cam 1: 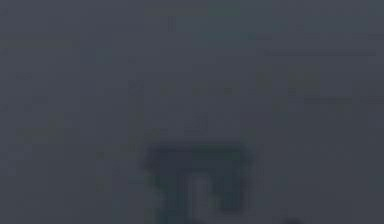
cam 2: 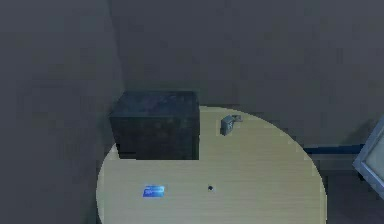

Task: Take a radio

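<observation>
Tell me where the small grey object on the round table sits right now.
In the arm side view, the small grey object stands near the far edge of the round table, just right of the dark box.

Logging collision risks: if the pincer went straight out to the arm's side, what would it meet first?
Probably the round table, then a small dark speck on it; the arm's height is unclear, so this is a guess.

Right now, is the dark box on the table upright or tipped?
Upright: the dark box rests flat on the round table, its top face level.
</observation>
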Motion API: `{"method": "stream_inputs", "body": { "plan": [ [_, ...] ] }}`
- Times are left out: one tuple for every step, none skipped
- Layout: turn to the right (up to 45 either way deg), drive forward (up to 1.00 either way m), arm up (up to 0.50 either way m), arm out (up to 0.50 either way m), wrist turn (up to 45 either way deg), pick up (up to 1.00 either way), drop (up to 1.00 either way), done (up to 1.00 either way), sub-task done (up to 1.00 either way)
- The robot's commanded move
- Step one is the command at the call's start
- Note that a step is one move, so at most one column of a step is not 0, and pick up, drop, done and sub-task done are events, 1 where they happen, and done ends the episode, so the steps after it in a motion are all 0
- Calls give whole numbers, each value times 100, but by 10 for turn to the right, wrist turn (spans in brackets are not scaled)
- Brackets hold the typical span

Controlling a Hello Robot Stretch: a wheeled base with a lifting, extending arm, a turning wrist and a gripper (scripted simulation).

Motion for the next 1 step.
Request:
{"method": "stream_inputs", "body": {
  "plan": [
    [0,0,0,44,0,0,0,0,0]
  ]
}}
